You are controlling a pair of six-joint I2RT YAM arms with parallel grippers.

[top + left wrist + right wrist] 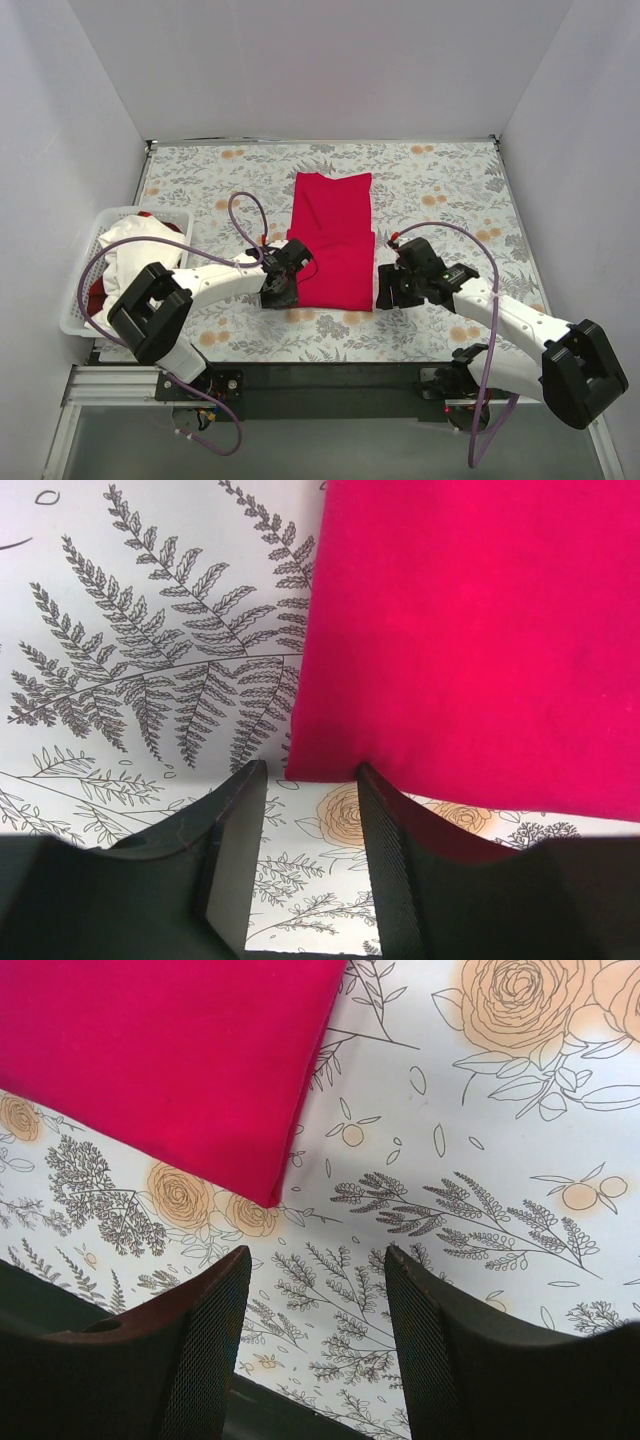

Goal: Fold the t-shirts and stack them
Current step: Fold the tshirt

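The red shirt (335, 240) looks soft, light and floppy, so I'd pinch its near corners. My left claw (310, 772) and right claw (318, 1252) both hang released, a corner just ahead of each.

2 white arms (215, 281) with black joints (150, 310), purple cables (240, 203) and black ribbed claws (310, 780).

You have 3 t-shirts in view: 1 crimson t-shirt (333, 240) on the floral cloth (450, 190), plus 1 white t-shirt (130, 245) and 1 red t-shirt (93, 296) in the basket (175, 213). Count 1 basket, 1 cloth and 2 grippers: the left gripper (281, 293) and the right gripper (385, 294).
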